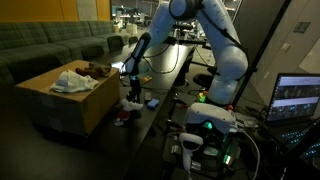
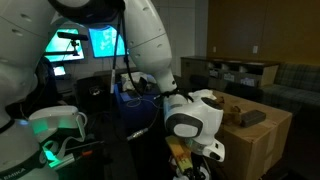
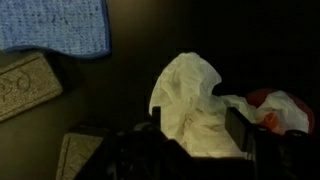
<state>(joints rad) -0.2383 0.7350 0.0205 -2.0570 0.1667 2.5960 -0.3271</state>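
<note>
**Pincer wide over white cloth**

Wrist view: gripper (image 3: 195, 140) fingers spread wide, white cloth (image 3: 190, 95) crumpled between them on the dark table (image 3: 120, 95). Contact unclear. Blue towel (image 3: 55, 25) well apart, grey block (image 3: 25, 85) below it. Red-and-white wrapper (image 3: 275, 108) touching the cloth.

1. Both exterior views dim overall; far ceiling lights at the back are small and blown out.
2. Laptop screen (image 1: 297, 98) glows bright. Monitors (image 2: 85, 45) overexposed, cyan cast.
3. Green lamp (image 1: 205, 125) on the robot base tints parts nearby.
4. Box (image 1: 70, 98) moderately lit, soft shadows. Bench (image 1: 165, 100) near-black, edges & corners lost in shadow.
5. Arm (image 2: 190, 120) close to lens, soft, mild glare.
6. Wrist view v. dark, grainy, soft: cloth (image 3: 190, 100) brightest, towel (image 3: 60, 25) dull, gripper (image 3: 197, 150) a black blur at btm.
</note>
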